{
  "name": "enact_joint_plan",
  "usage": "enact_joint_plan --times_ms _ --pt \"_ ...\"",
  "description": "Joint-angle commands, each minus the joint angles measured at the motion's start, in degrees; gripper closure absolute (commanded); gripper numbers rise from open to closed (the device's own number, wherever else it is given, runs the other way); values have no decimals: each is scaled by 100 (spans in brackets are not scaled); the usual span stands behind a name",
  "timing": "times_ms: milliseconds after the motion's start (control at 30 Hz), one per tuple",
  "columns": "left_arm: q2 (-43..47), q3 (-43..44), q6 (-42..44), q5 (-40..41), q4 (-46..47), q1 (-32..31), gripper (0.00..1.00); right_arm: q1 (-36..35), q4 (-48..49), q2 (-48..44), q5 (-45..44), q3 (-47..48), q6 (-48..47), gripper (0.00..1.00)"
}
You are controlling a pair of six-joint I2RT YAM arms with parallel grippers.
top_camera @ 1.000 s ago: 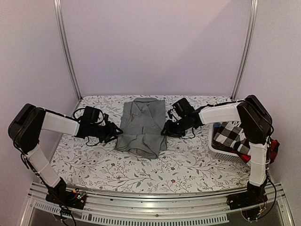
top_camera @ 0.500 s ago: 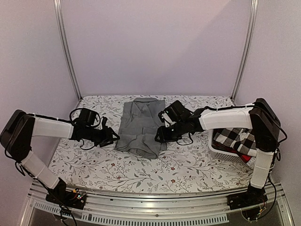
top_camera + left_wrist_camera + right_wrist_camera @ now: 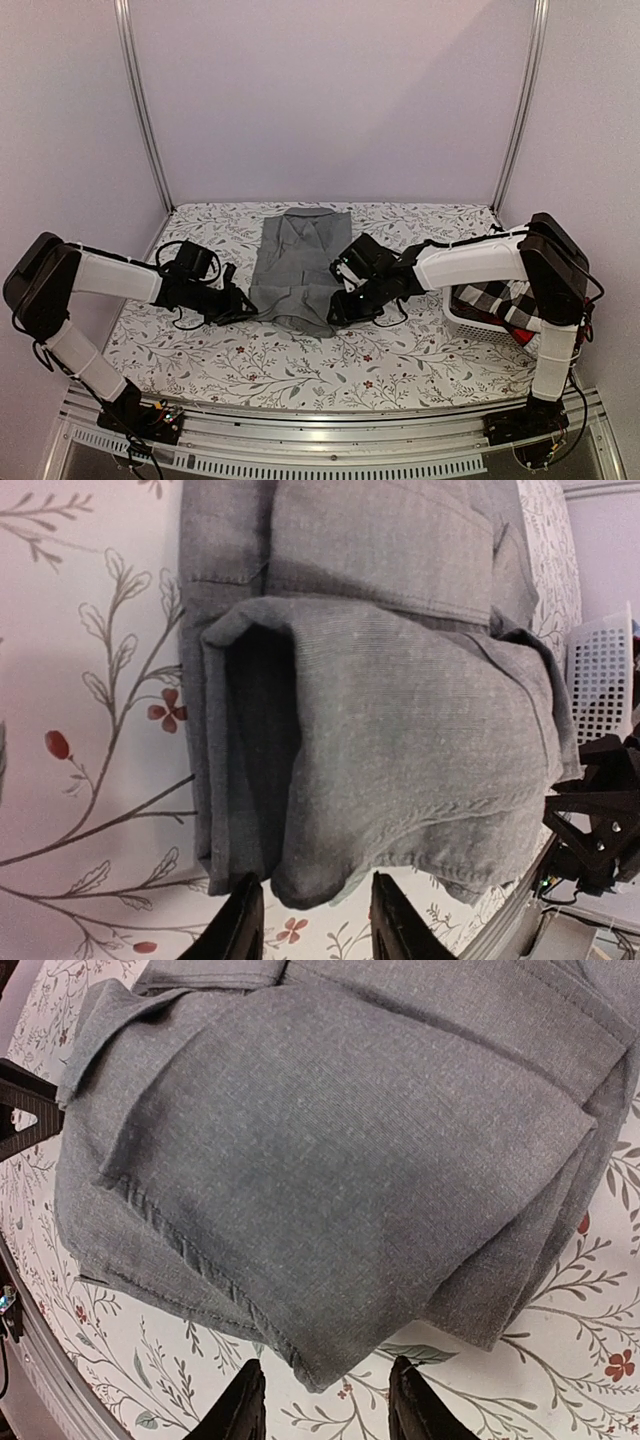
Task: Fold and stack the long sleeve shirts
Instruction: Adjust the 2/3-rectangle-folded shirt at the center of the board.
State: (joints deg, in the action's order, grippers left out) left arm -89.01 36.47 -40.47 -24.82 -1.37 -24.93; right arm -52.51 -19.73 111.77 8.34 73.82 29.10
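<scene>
Grey shirt [image 3: 300,268] lies centre frame on the table [image 3: 400,350], partly folded. For a square fold I should pinch both near hem corners evenly and lift together. Both arms reach low inward. Left gripper [image 3: 315,925] and right gripper [image 3: 325,1400] stand spread, hem in the gap, nothing pinched yet.

Your table [image 3: 400,350]: folded shirt [image 3: 300,262] at centre; left gripper [image 3: 243,308] at its near left corner, right gripper [image 3: 335,306] at its near right; basket [image 3: 468,318] on the right edge, more shirts [image 3: 495,298] inside.
</scene>
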Motion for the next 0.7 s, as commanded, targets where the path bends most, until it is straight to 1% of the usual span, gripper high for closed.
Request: enact_joint_plan --times_ms 0,133,267,400,567,667 --pt "-140 85 31 26 41 -81 68 -57 -52 211 142 -17 91 59" --pt "-149 139 30 11 42 -97 74 -71 -16 301 256 28 84 59" --pt "-147 171 15 -2 40 -97 82 -101 -14 462 371 140 39 61" --pt "-81 183 -4 -76 41 -106 92 -110 -74 500 352 212 34 71" --pt "78 329 12 -108 -144 -106 96 -97 -279 266 28 409 22 89" --pt "144 510 39 -92 -301 -106 98 -55 -382 141 -104 588 4 95"
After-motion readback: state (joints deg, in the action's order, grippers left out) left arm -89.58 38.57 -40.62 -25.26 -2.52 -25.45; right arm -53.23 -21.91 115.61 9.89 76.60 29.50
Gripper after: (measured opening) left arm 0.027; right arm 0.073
